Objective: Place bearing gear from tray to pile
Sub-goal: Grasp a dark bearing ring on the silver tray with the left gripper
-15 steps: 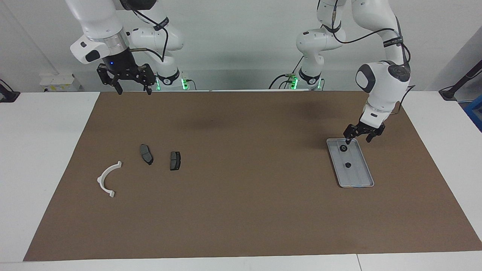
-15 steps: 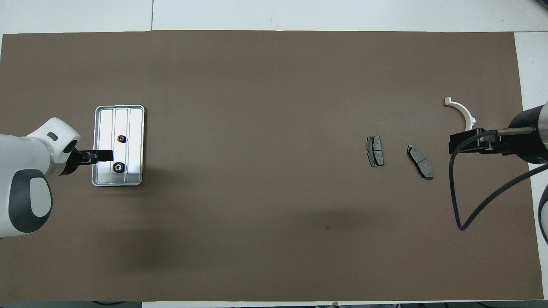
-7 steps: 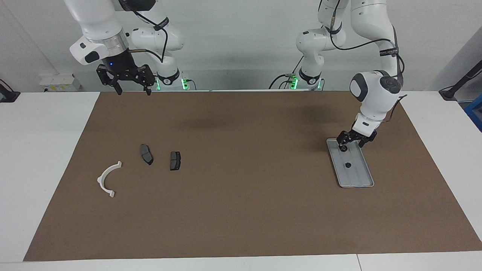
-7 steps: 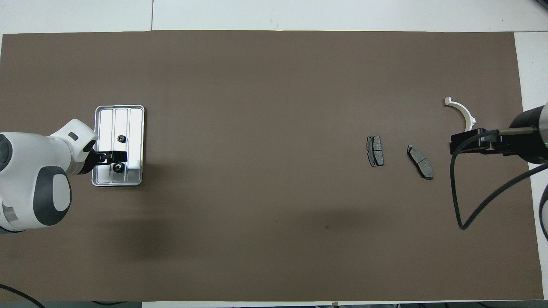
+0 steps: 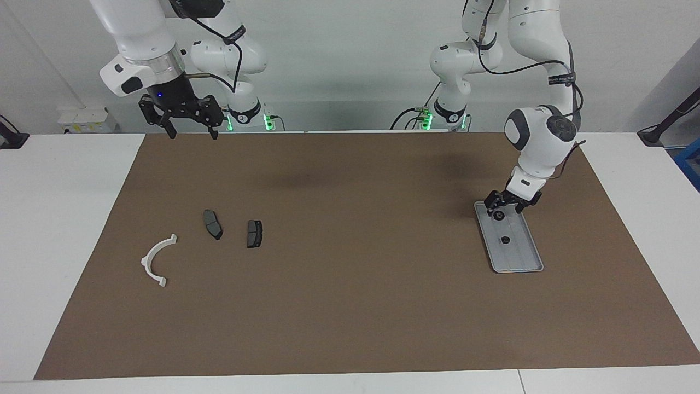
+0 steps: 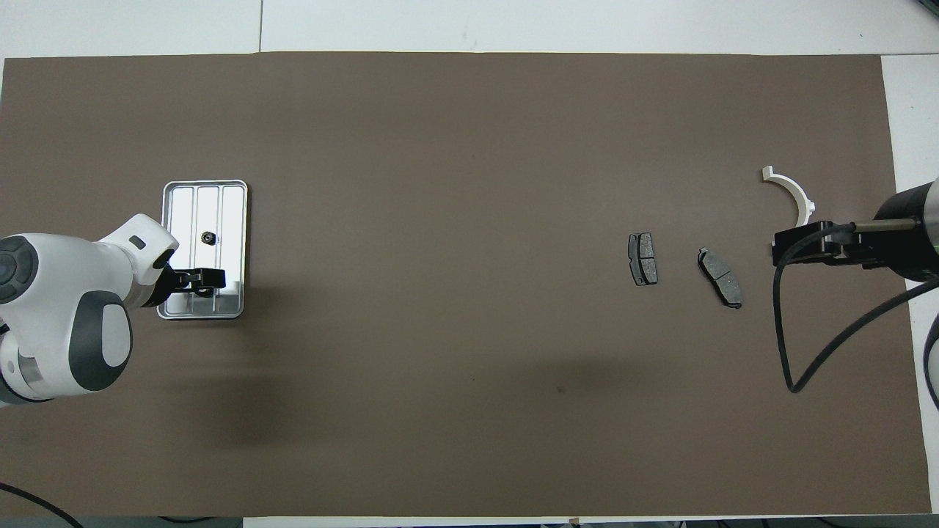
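The tray [image 5: 519, 257] [image 6: 173, 220] lies flat on the brown mat [image 5: 350, 306] [image 6: 469, 403] that covers the bench [image 5: 65, 219], toward the left arm's end. It is a silver-grey ridged rectangle whose long axis runs roughly from the robots' edge toward the camera in the facing view, slightly skewed, with the ridges along that length.

Two small dark round bearing gears sit in it, each lying flat. One bearing gear [image 5: 499, 215] is at the tray's end nearer the robots. The other bearing gear [image 5: 506, 239] [image 6: 208, 237] is near the tray's middle, farther from the robots.

The left gripper [image 5: 506, 209] [image 6: 204, 279] is tilted down over the nearer end of the tray, right at the first gear. Its jaws stand apart on either side of that gear; whether they touch it cannot be told.

The pile lies well apart from the tray, toward the right arm's end: a white half-ring bracket [image 5: 157, 260] [image 6: 792, 195] and two dark grey brake pads, one brake pad [image 5: 213, 224] [image 6: 720, 276] beside the bracket, the second brake pad [image 5: 254, 233] [image 6: 642, 259] beside that, none touching.

The right gripper [image 5: 192, 129] [image 6: 803, 246] waits high over the right arm's end of the mat, jaws wide and holding nothing.
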`<state>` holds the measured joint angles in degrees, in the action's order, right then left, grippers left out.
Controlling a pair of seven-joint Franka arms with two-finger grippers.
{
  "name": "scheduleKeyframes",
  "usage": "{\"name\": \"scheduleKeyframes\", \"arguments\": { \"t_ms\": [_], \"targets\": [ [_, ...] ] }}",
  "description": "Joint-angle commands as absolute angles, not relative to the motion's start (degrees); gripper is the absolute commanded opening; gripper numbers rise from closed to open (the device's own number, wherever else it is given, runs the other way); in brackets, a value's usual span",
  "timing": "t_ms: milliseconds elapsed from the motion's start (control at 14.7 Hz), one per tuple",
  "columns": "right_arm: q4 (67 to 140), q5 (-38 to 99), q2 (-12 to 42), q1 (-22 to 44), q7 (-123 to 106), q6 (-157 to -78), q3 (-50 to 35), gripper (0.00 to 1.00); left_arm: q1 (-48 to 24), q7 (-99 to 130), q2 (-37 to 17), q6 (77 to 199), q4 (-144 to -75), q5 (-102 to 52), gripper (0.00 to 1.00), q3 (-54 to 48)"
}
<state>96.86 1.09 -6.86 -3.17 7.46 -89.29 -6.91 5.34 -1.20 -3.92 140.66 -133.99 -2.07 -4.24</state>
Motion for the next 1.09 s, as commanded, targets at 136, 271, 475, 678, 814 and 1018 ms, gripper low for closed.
{"name": "scheduleKeyframes", "arguments": {
  "t_ms": [136, 271, 475, 678, 814, 1018],
  "targets": [
    [98.52, 2.29, -8.26, -3.96, 7.29, -89.65, -7.03, 1.00, 4.48, -0.26, -3.60, 143.34, -136.23, -1.76, 0.98, -3.69],
    [100.27, 2.29, -8.26, -3.96, 7.38, -90.61, -7.03, 1.00, 4.48, -0.26, -3.69, 143.70, -136.32, -1.85, 0.89, -3.69],
    [103.96, 2.29, -8.17, -3.87, 7.82, -95.34, -7.03, 1.00, 4.48, 0.43, -3.78, 143.96, -136.32, -1.85, 0.69, -3.69],
    [107.66, 2.29, -7.21, -3.78, 7.91, -100.97, -7.03, 1.00, 4.04, 1.41, -4.13, 144.58, -136.23, -1.84, 0.27, -3.69],
    [108.28, 2.29, -5.72, -3.78, 8.17, -103.09, -7.03, 1.00, 3.78, 1.76, -4.22, 145.02, -136.23, -1.76, 0.00, -3.69],
    [108.46, 2.29, -3.00, -3.96, 8.17, -106.25, -6.94, 1.00, 3.25, 3.33, -4.57, 144.50, -135.10, -1.85, 0.00, -3.69]
  ]
}}
